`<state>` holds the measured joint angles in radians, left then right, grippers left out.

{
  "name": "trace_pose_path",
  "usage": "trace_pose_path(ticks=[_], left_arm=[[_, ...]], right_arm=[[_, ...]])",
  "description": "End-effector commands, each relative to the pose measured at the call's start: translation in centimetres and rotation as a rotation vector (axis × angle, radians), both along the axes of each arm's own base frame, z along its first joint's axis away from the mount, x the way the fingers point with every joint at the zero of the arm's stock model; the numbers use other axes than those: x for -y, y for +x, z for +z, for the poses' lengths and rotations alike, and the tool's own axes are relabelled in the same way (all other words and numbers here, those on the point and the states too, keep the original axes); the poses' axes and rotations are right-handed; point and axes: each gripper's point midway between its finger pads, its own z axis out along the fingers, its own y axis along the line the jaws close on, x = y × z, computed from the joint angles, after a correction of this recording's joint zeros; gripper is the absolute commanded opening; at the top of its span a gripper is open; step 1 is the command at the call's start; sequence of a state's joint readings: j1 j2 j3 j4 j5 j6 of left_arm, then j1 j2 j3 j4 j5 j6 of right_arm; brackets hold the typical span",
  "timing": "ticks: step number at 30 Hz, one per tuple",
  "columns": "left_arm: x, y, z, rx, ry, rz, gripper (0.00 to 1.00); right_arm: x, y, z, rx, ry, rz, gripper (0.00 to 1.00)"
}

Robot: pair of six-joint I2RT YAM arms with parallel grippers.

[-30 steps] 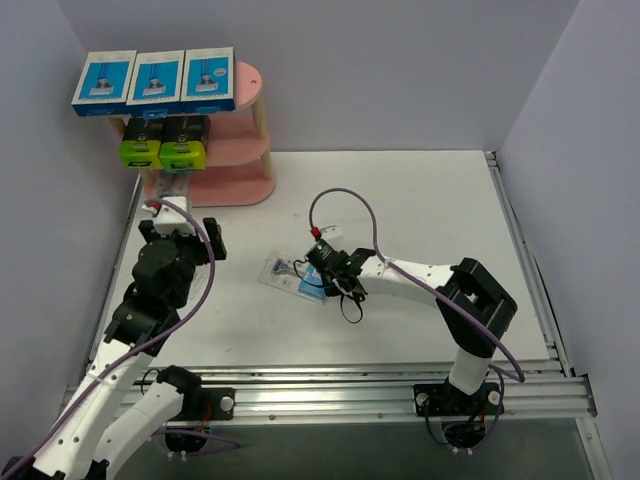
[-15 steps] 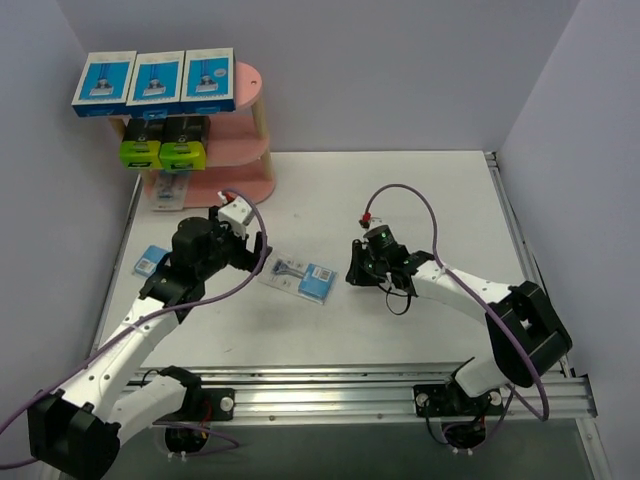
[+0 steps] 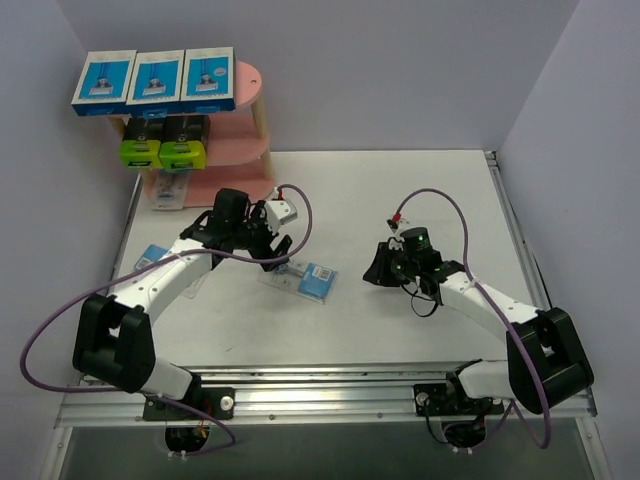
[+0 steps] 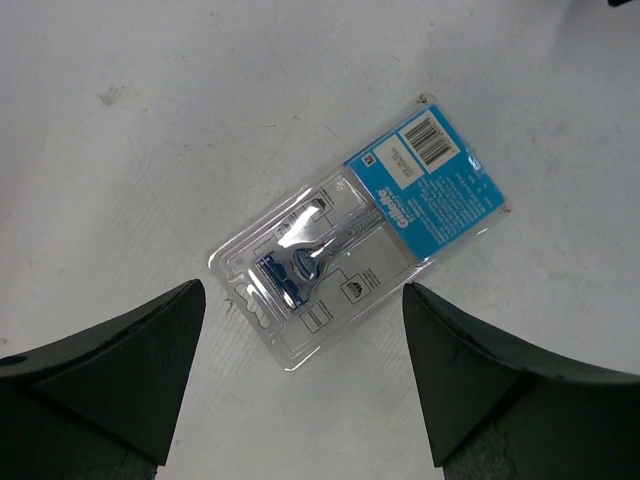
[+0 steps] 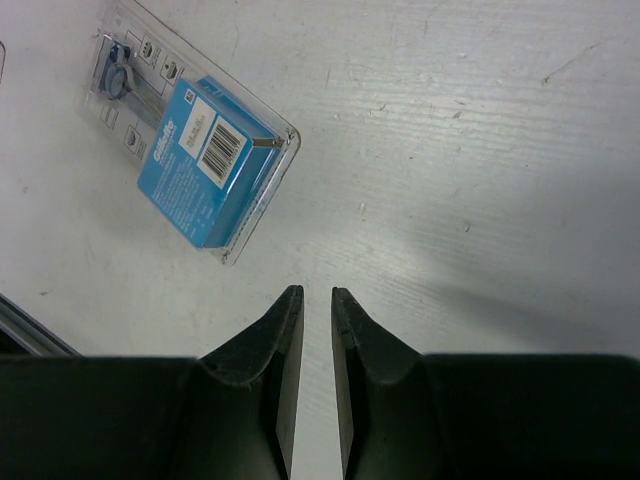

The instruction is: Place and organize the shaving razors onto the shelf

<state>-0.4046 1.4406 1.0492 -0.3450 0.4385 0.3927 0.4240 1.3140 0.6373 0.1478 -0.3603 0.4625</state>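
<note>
Shows a white table with a pink shelf at its far-left corner, bearing three blue-and-white boxes on top, two black boxes below and a small pack on the lowest board. Finds the left gripper in front and right of the shelf, jaws spread wide either side of a clear blister pack lying flat beneath, and the right gripper farther right of the shelf, jaws nearly closed on nothing. Leaves bare table all round that pack, well clear of every edge.
</note>
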Motion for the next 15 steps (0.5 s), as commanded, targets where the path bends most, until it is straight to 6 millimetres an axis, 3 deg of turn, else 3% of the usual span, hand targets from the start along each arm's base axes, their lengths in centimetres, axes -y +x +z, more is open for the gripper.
trace_pose_path(ticks=[1, 6, 15], left_arm=[[1.1, -0.4, -0.3, 0.042, 0.037, -0.193, 0.89], [1.6, 0.3, -1.4, 0.077, 0.069, -0.262, 0.86], [3.1, 0.8, -5.3, 0.11, 0.189, -0.359, 0.84]], right_arm=[[-0.2, -0.4, 1.5, 0.05, 0.044, 0.045, 0.14], [0.1, 0.0, 1.6, 0.061, 0.052, 0.036, 0.13], [0.2, 0.2, 1.4, 0.065, 0.057, 0.035, 0.13]])
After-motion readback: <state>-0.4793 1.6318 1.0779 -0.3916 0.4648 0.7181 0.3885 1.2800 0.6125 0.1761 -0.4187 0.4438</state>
